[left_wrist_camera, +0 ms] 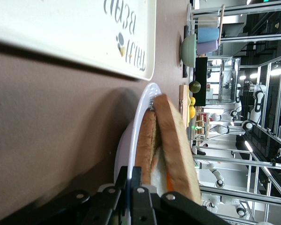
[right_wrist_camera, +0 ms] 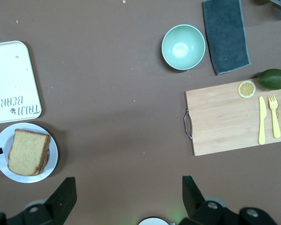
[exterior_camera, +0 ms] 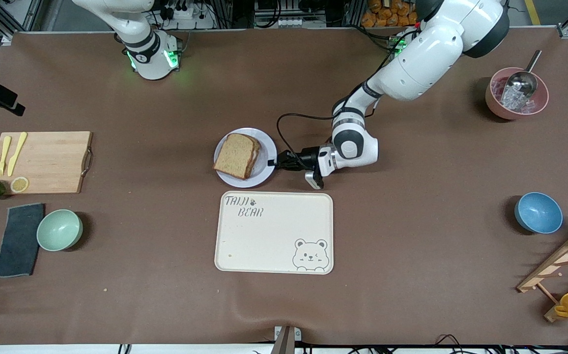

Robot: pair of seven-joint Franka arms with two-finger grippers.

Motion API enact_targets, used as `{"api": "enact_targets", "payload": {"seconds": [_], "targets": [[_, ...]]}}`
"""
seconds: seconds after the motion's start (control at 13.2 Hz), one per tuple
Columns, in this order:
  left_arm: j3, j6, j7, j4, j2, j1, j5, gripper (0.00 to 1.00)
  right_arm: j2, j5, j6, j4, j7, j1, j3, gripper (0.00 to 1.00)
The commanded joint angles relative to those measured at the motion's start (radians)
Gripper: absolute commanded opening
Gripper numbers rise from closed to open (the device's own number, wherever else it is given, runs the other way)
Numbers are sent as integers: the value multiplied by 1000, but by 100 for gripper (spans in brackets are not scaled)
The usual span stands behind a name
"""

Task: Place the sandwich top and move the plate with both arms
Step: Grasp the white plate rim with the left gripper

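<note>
Plate: small round pale lavender-white plate [exterior_camera: 266, 147] carries brown wholemeal sandwich top [exterior_camera: 237, 155], stacked.
Left hand [exterior_camera: 275, 162]: fingers clamped on plate rim, 3 o'clock.
Right hand [right_wrist_camera: 126, 199]: waiting high, fingers apart.

A brown mat [exterior_camera: 166, 305] covers the whole table, lying flat but for a slight ripple near the edge closest to the front camera, and it is evenly lit with soft shadows beside the objects on it. Along the table's edge by the arm bases run grey aluminium frame posts [exterior_camera: 16, 14], black cables and a power strip [exterior_camera: 185, 12]. The left wrist view shows a workshop past the table, with metal framing [left_wrist_camera: 234, 164] and bright strip lights [left_wrist_camera: 278, 70].
</note>
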Motion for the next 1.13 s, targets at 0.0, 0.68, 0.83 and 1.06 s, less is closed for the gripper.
{"api": "enact_targets", "payload": {"seconds": [0.0, 0.68, 0.83, 1.06], "targets": [[-2, 5, 29, 11, 1, 16, -18, 0, -3, -3, 7, -6, -13, 1, -2, 100], [-112, 3, 108, -89, -81, 166, -27, 0, 0, -8, 7, -6, -13, 4, -2, 100], [-202, 3, 136, -132, -91, 261, -27, 0, 0, -8, 7, -6, -13, 4, -2, 100], [-307, 5, 203, -176, -91, 388, -27, 0, 0, -9, 7, -6, -11, 8, -2, 100]]}}
